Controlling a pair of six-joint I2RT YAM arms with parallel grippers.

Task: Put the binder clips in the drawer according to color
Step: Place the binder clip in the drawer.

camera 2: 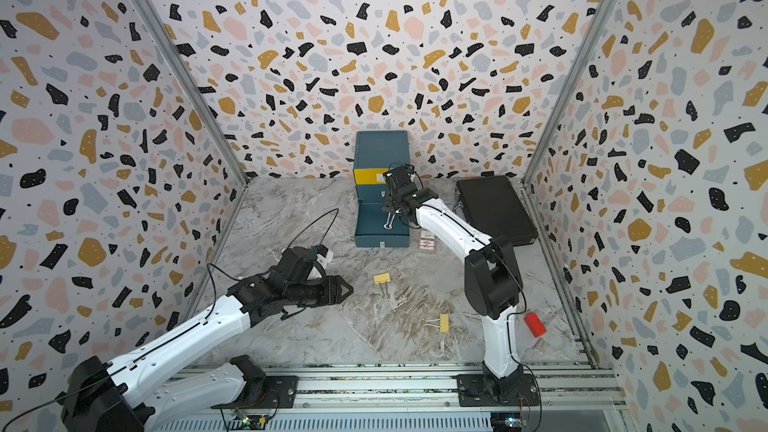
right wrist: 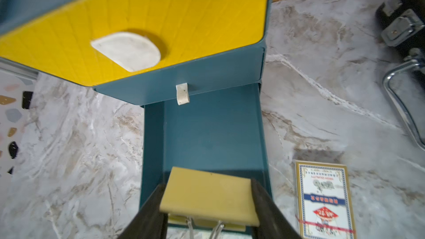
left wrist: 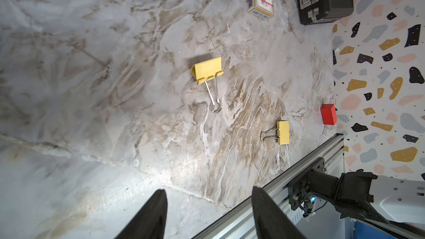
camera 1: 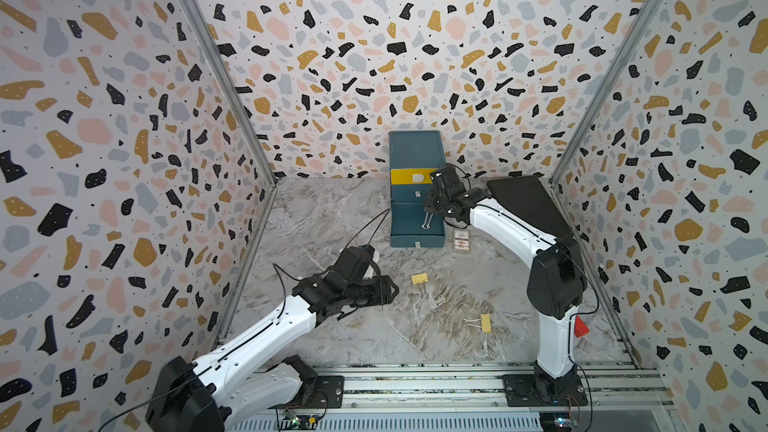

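The drawer [camera 1: 417, 150] is a dark-teal chest at the back wall. Its yellow top front [right wrist: 161, 19] is closed, and its lowest teal tray [right wrist: 211, 129] is pulled out with a bare floor. My right gripper [right wrist: 207, 183] hangs over that tray, shut on a pale yellow binder clip [right wrist: 207, 194]. The clip's wire handles [camera 1: 426, 222] dangle below the fingers. Two more yellow binder clips lie on the marble, one mid-table [camera 1: 419, 279] [left wrist: 208, 70] and one nearer the front [camera 1: 485, 322] [left wrist: 282, 132]. My left gripper [camera 1: 395, 288] [left wrist: 208, 191] is open and empty, left of the mid-table clip.
A printed card packet [camera 1: 461, 241] lies just right of the pulled-out tray. A flat black briefcase [camera 1: 528, 205] sits at the back right, partly under the right arm. A red block [camera 1: 579, 326] rests near the right wall. An aluminium rail [camera 1: 415, 384] runs along the front edge.
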